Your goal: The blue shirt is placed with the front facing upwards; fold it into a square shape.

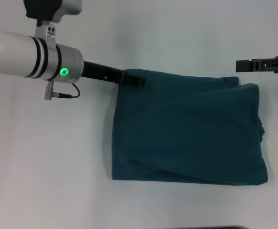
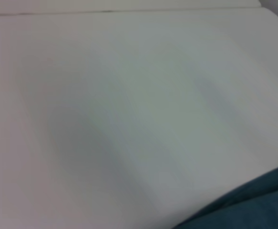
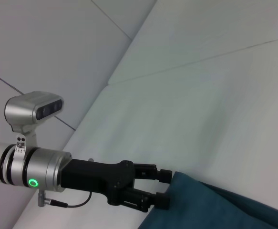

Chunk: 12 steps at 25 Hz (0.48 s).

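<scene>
Shirt (image 1: 186, 129): one, folded; left claw (image 1: 138, 80) at its corner, grip unclear; right claw (image 1: 246, 65) apart, unclear.

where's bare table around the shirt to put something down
Bare white table runs wide beside the blue shirt's left edge, and in a narrower strip along its near hem. It is crowded at the far corners: left gripper at one, right gripper near the other.

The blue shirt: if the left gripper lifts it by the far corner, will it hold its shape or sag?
The blue shirt would probably sag: it is soft cloth, lying in creased, folded layers. The layers may slide apart, since nothing pins them. The left gripper sits at one far corner only, so the rest would likely hang or drag.
</scene>
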Each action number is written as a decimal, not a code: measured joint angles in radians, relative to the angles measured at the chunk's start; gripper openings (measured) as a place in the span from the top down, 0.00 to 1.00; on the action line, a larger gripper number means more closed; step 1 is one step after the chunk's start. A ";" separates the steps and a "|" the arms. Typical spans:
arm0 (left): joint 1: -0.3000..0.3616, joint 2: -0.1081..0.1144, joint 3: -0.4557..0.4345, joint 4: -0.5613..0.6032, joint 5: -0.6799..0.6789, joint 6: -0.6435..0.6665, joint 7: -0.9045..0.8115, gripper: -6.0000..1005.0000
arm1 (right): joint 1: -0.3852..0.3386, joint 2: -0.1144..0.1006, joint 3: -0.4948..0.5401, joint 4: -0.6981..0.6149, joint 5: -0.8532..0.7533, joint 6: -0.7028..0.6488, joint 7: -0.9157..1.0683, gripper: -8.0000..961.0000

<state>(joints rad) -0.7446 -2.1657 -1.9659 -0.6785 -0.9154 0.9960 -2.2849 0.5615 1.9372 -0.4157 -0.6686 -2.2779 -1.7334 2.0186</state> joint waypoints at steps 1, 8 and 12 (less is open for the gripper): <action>-0.001 0.000 0.010 0.000 -0.003 -0.001 -0.001 0.14 | 0.000 0.000 0.000 0.000 0.000 0.000 0.000 0.30; -0.007 0.000 0.028 0.001 -0.007 0.006 -0.003 0.10 | -0.002 0.000 0.000 -0.001 0.000 0.000 0.000 0.30; -0.009 -0.001 0.034 0.001 -0.007 0.010 -0.001 0.10 | -0.002 0.000 0.000 -0.002 0.000 0.000 0.000 0.30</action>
<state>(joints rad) -0.7532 -2.1666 -1.9321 -0.6779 -0.9228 1.0056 -2.2855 0.5590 1.9372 -0.4157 -0.6703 -2.2779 -1.7334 2.0186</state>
